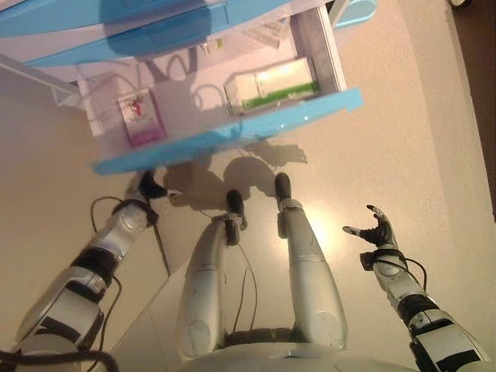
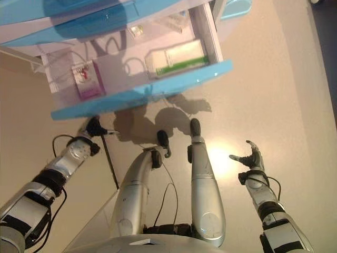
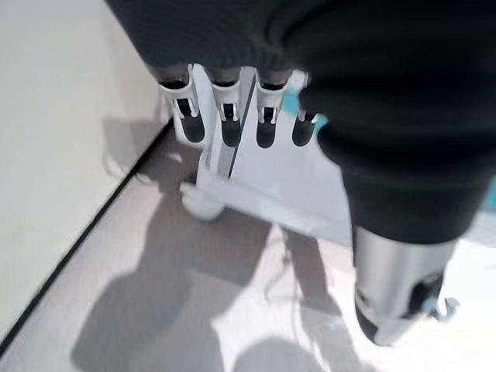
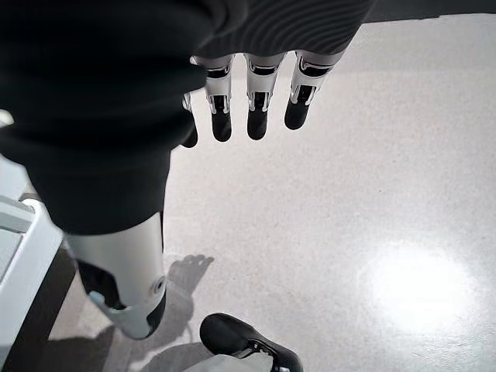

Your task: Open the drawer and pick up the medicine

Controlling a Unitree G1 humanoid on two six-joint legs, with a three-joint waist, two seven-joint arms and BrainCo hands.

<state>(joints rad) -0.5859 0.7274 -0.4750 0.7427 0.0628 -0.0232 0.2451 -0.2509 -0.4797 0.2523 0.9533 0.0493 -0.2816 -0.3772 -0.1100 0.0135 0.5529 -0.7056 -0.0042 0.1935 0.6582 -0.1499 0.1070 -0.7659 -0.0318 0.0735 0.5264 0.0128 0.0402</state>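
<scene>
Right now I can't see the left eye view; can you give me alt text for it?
An open blue-fronted drawer holds a white-and-green medicine box and a small pink packet. The left robot hand sits just below the drawer front, while the right robot hand hangs open over bare floor, holding nothing.

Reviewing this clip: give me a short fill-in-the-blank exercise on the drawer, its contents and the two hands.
1. The blue-fronted drawer stands ____.
2. Inside it, the white box with the green stripe lies toward the robot's ____ side; a pink packet lies opposite.
3. The right hand is open and holds ____.
4. The left hand is just below the drawer's ____ front.

Missing words: open; right; nothing; blue
</scene>
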